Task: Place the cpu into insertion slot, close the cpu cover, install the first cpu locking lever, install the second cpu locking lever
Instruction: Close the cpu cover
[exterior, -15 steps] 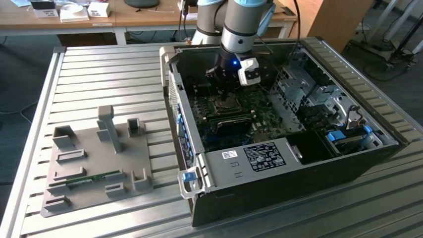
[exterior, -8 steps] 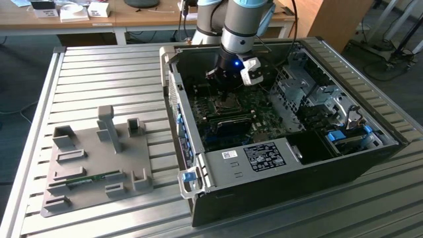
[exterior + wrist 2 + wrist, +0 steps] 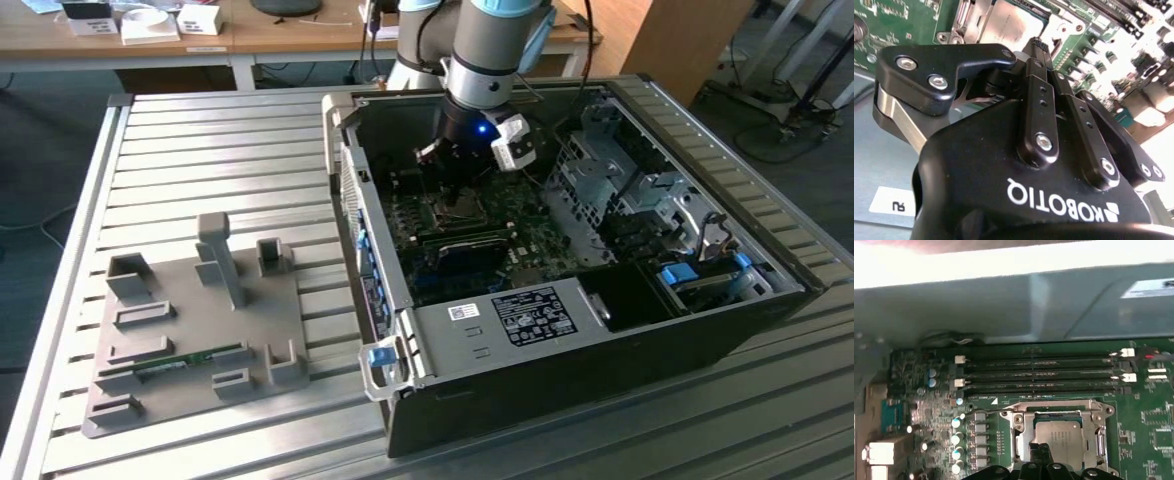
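Observation:
In the first wrist view the cpu (image 3: 1060, 436), a grey metal square, lies in the insertion slot (image 3: 1024, 450) on the green board. The shiny cpu cover (image 3: 1056, 408) lies flat around it as a frame. A thin metal lever (image 3: 1100, 439) runs along one side of the frame. My gripper (image 3: 1041, 451) hangs just above the near edge of the slot, its two black fingers pressed together with nothing between them. In the second wrist view the fingertips (image 3: 1038, 46) meet right over the edge of the cpu (image 3: 1011, 22). In the exterior view the gripper (image 3: 459, 178) reaches down into the open computer case.
The case walls (image 3: 350, 190) close in around the board. Long black memory slots (image 3: 1039, 375) run just beyond the socket, with a row of capacitors (image 3: 956, 440) beside it. A grey fixture plate (image 3: 187, 320) lies on the slatted table at the exterior view's left.

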